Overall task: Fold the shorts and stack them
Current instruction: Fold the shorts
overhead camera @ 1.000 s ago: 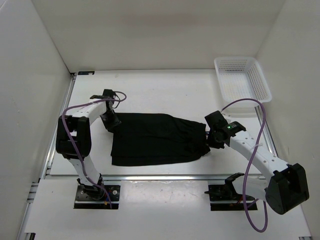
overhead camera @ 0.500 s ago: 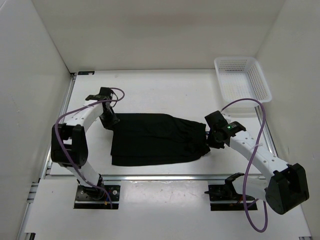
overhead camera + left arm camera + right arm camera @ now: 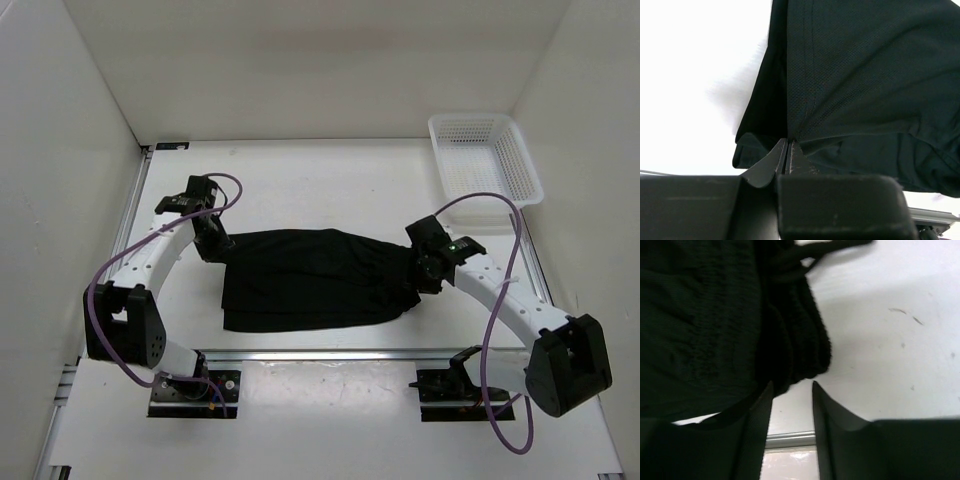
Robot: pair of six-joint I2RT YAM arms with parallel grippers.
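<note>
At the near edge of the desk, both arms are mounted side by side. The left arm reaches up along the left side. The right arm angles in from the near right.

Between the two arms, at mid-desk, the shorts lie spread flat as one wide black shape running left to right. The gathered waistband end is on the right; the broader leg end is on the left.

Left claw: fully closed, at the far-left corner of the shorts. It pinches a fold of the fine mesh fabric, and creases fan out through the cloth from the pinch point.

Right claw: partly open, at the waistband end. Its fingers stand apart with pale desk surface visible between them, and no fabric is clamped. The bunched waistband sits just beyond the fingertips, close against one finger.

Far right corner: a white mesh basket rests on the desk by the side wall, well apart from the shorts.
</note>
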